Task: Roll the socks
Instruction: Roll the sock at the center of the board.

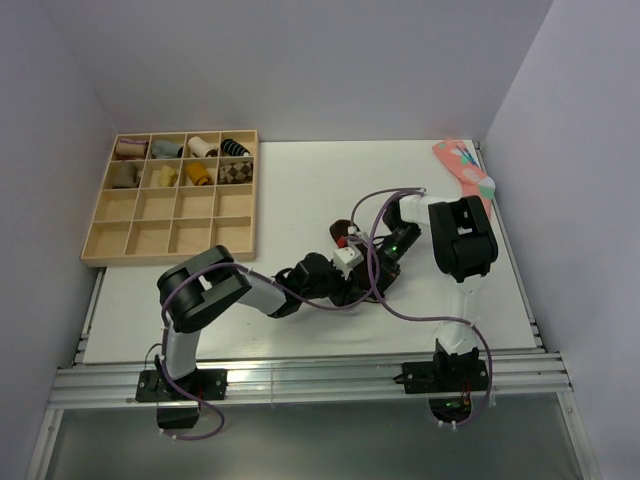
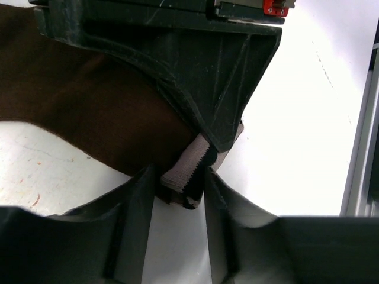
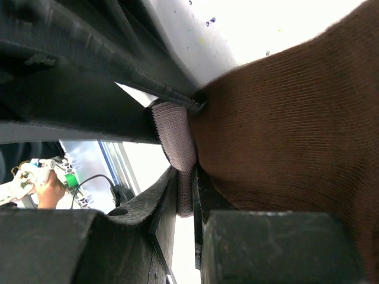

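Observation:
The dark brown sock point(image 1: 340, 227) lies on the white table, mostly hidden under the two wrists in the top view. In the left wrist view its brown body point(image 2: 89, 112) spreads to the left and its pale grey striped cuff point(image 2: 186, 168) sits between my left gripper's point(image 2: 179, 177) fingertips, which are still closing on it. My right gripper point(image 2: 214, 147) comes down from above onto the same cuff. In the right wrist view my right gripper point(image 3: 193, 189) is shut on a fold of the grey cuff point(image 3: 174, 139), with the brown body point(image 3: 284, 130) to the right. Both grippers point(image 1: 345, 290) point(image 1: 372, 280) meet at mid-table.
A wooden compartment tray point(image 1: 130, 215) stands at the back left, with small sock bundles point(image 1: 200, 147) in its far rows. A pink dotted sock point(image 1: 462, 165) lies at the back right by the wall. A metal rail point(image 1: 300, 380) runs along the near table edge.

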`<state>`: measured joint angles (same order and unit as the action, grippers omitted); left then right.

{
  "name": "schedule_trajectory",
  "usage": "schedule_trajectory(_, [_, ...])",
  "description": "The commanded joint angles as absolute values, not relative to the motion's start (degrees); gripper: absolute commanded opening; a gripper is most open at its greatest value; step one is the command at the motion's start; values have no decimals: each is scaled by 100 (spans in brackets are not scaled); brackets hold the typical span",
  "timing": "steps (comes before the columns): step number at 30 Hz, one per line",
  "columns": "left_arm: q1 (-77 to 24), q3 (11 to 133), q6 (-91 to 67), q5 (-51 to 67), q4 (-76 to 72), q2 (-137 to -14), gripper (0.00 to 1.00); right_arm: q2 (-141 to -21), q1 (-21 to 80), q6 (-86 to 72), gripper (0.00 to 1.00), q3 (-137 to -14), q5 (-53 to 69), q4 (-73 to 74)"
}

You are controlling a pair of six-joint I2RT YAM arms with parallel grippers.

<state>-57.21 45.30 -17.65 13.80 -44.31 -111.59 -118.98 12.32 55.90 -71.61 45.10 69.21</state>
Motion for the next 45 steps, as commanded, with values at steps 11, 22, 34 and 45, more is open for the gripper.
schedule_trajectory(11, [-5766, 4887, -2338, 1617, -3745, -11435, 0, -11514, 1178, 5256, 32, -6961, 4245, 6233])
schedule_trajectory(22, [-5889, 5282, -2636, 1020, -2032, -11276, 0, -10311, 994, 4264, 50, -6592, 4359, 5002])
schedule_trajectory(34, [-5854, 5669, -2865, 1055, -959, -11259, 0, -9449, -315, 3964, 49, -6417, 5150, 4387])
schedule_trajectory(45, [-5397, 6046, -3067, 1748, -63, -11338, 0, -7289, -615, 4980, 49, -4836, 5098, 3700])
